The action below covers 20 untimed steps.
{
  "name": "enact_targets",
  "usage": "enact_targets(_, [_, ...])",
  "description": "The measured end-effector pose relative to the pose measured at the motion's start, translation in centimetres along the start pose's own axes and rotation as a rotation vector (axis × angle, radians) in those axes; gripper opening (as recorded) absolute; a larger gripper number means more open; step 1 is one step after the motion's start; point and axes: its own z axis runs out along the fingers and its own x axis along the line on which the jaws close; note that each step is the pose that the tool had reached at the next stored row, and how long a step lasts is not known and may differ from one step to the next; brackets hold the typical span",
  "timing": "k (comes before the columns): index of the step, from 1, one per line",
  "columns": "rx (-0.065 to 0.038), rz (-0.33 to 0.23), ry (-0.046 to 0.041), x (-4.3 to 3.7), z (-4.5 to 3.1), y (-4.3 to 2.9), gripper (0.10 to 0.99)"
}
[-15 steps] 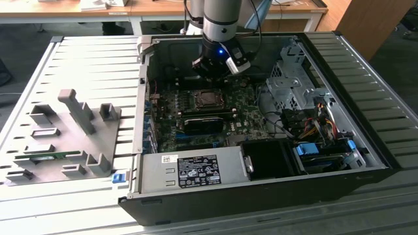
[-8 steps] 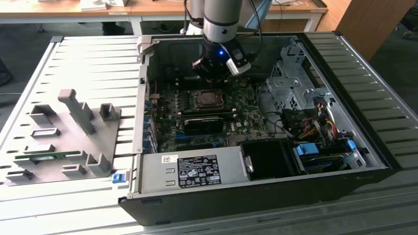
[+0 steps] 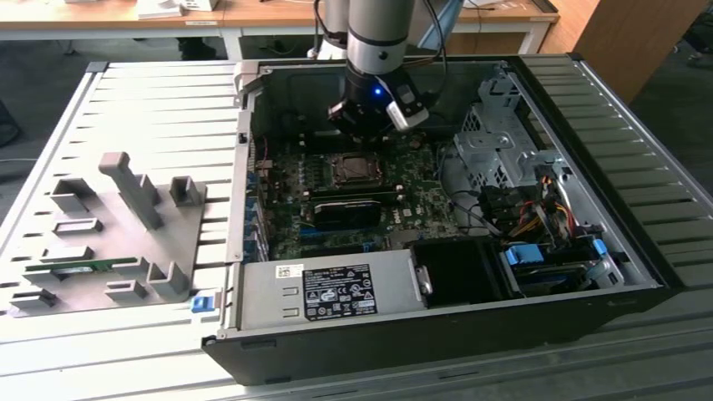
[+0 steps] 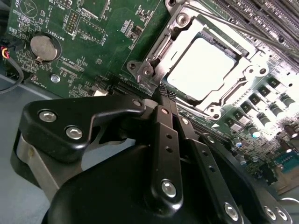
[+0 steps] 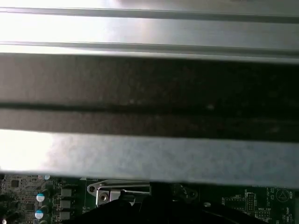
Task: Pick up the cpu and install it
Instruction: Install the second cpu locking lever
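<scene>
The cpu [image 4: 203, 70] lies flat in its metal socket frame [image 4: 161, 56] on the green motherboard [image 4: 98, 42], its silvery top catching the light. In the exterior view the cpu [image 3: 354, 170] sits mid-board inside the open computer case [image 3: 624, 251]. My gripper [image 3: 360, 138] hangs just above the board, at the socket's far side. In the second wrist view my gripper [image 4: 166, 95] is shut, its black fingers [image 4: 163, 135] meeting at the tips beside the socket's corner with nothing held between them. The socket frame [image 5: 124, 193] also shows in the first wrist view under the case wall [image 5: 149, 154].
A grey fixture plate [image 3: 67, 288] with upright blocks and a narrow green strip [image 3: 83, 267] lies at the exterior view's left. Inside the case are a power supply [image 3: 323, 292], a drive cage [image 3: 496, 142], cable bundles [image 3: 535, 217] and a black module [image 3: 351, 213]. A coin battery [image 4: 44, 46] sits on the board.
</scene>
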Motion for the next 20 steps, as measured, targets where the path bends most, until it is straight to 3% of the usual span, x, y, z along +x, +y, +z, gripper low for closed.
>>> enact_targets(12, [0.000, 0.000, 0.0000, 0.01, -0.06, -0.55, 0.106])
enact_targets(20, [0.000, 0.000, 0.0000, 0.03, -1.57, -0.47, 0.106])
